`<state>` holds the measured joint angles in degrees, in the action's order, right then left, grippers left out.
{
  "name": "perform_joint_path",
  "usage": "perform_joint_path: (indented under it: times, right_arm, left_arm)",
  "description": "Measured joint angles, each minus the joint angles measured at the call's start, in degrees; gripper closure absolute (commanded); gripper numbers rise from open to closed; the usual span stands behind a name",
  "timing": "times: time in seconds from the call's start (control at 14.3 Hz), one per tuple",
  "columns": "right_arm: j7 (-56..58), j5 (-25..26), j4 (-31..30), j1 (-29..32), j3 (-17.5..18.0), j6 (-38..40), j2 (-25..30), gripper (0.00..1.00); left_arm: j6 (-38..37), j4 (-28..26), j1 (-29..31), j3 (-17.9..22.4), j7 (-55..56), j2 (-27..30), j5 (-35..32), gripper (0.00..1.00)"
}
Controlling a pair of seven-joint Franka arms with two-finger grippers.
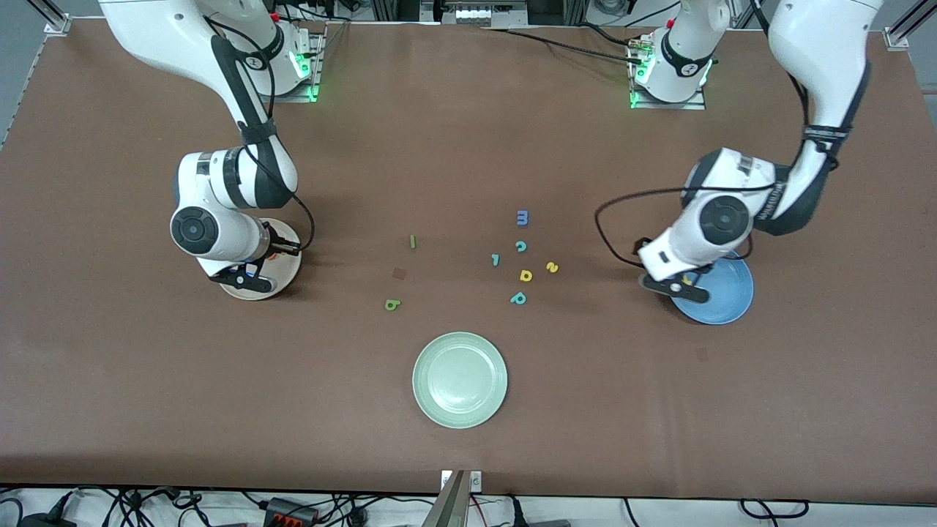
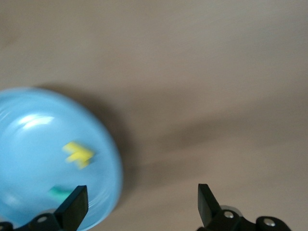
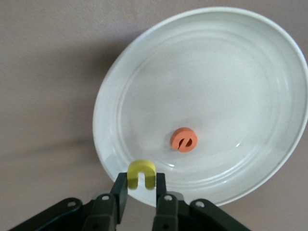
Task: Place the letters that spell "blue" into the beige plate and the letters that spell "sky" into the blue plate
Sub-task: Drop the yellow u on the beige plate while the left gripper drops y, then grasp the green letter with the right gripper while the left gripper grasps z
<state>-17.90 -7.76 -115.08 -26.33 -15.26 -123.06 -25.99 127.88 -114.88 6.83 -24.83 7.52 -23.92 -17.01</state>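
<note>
My right gripper (image 3: pixel 141 185) is shut on the yellow u (image 3: pixel 141 174), held over the rim of the beige plate (image 3: pixel 216 72). The orange e (image 3: pixel 184 139) lies in that plate. My left gripper (image 2: pixel 140 202) is open and holds nothing, beside the edge of the blue plate (image 2: pixel 29 144). In the blue plate lie a yellow letter (image 2: pixel 78 154) and a teal letter (image 2: pixel 60 192). On the table are the thin green l (image 1: pixel 413 241), the light green b (image 1: pixel 392 304) and the yellow s (image 1: pixel 552 268).
A pale green plate (image 1: pixel 460 379) sits near the front camera. Mid-table lie a blue m (image 1: pixel 522 217), a teal c (image 1: pixel 520 247), two more teal letters (image 1: pixel 495 259) (image 1: pixel 518 298) and a yellow d-like letter (image 1: pixel 525 275).
</note>
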Motion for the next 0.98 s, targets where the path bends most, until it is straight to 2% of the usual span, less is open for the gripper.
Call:
perform_joint_path:
  times: [0.07,0.35,0.56,0.77,0.98]
  right_arm:
    - [0.36,0.0,0.0,0.15,-0.01,-0.05,-0.27,0.0]
    - [0.61,-0.05,1.09,1.12,0.01,-0.17,-0.32,0.0]
    - [0.6,-0.17,5.06,0.11,1.81,-0.18,-0.13,0.0]
    - [-0.36,-1.31,7.89,-4.66,2.92,-1.24,-0.66,0.0]
    - [-0.92,-6.26,8.81,-11.04,3.22,-3.93,-3.13,0.02]
  left_arm:
    - [2.14,0.16,-1.55,-0.91,-0.1,-0.37,0.0,0.0]
    - [8.09,0.28,-9.0,-1.22,1.5,-3.88,0.0,0.03]
    - [14.5,0.33,-10.43,-0.97,3.62,-7.96,-3.8,0.03]
    - [17.82,0.61,-10.46,-0.66,6.69,-10.81,-10.43,0.08]
    - [18.86,0.8,-11.4,-0.73,8.84,-11.59,-14.69,0.1]
